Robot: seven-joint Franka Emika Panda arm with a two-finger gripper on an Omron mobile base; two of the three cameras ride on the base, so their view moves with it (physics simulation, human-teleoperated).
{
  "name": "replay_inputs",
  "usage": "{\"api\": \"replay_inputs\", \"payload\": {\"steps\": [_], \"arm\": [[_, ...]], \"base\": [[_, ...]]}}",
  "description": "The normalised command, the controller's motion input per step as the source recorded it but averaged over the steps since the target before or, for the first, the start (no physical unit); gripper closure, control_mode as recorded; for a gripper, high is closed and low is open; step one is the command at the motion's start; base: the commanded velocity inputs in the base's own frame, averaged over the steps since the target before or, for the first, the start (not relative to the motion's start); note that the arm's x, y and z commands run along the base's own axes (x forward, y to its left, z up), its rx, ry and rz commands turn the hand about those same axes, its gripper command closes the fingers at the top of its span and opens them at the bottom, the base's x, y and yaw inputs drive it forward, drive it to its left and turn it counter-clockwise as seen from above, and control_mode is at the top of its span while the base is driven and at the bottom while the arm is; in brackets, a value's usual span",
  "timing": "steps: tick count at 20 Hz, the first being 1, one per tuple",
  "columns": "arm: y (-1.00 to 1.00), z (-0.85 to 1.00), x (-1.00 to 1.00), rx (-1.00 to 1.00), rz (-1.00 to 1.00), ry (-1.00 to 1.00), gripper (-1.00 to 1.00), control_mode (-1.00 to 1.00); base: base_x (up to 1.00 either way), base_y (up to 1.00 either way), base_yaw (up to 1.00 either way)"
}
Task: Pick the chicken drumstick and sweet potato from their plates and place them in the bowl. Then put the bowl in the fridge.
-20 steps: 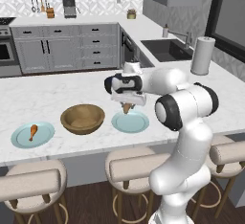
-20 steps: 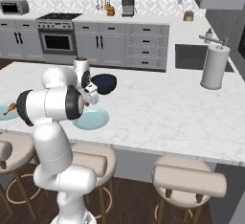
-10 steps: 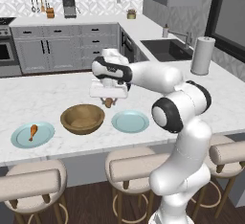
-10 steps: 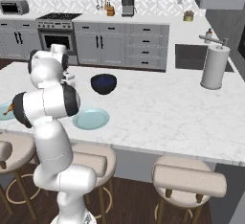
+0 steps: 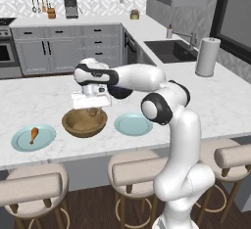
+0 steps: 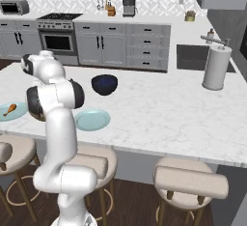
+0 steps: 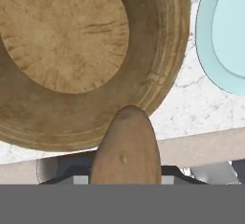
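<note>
My gripper [image 5: 91,106] is shut on the sweet potato [image 7: 125,146], an orange-brown tapered lump, and hangs just above the wooden bowl [image 5: 84,123]. In the hand view the bowl [image 7: 72,50] lies directly below, empty inside. The chicken drumstick [image 5: 33,134] rests on the left light-blue plate [image 5: 22,142], also seen as the drumstick [image 6: 8,109] at the left edge of the right base view. The other plate [image 5: 133,124] right of the bowl is bare. The fridge is out of view.
A dark blue-black bowl [image 5: 120,92] stands behind the arm on the marble island. A paper towel roll [image 5: 207,57] stands at the far right by the sink [image 5: 171,51]. Bar stools [image 5: 142,169] line the island's near edge.
The arm has swung left from above the right plate to above the wooden bowl, carrying the sweet potato with it.
</note>
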Motion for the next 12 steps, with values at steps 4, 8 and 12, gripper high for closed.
{"api": "replay_inputs", "payload": {"steps": [4,8,12], "arm": [[0.03,-0.65,0.34,0.00,0.08,-0.14,1.00,-1.00],[0.00,-0.55,0.51,0.00,0.07,-0.10,1.00,-1.00],[0.00,-0.23,0.14,0.00,0.05,0.00,1.00,-1.00]], "base": [[0.00,0.00,0.00],[0.00,0.00,0.00],[0.00,0.00,0.00]]}}
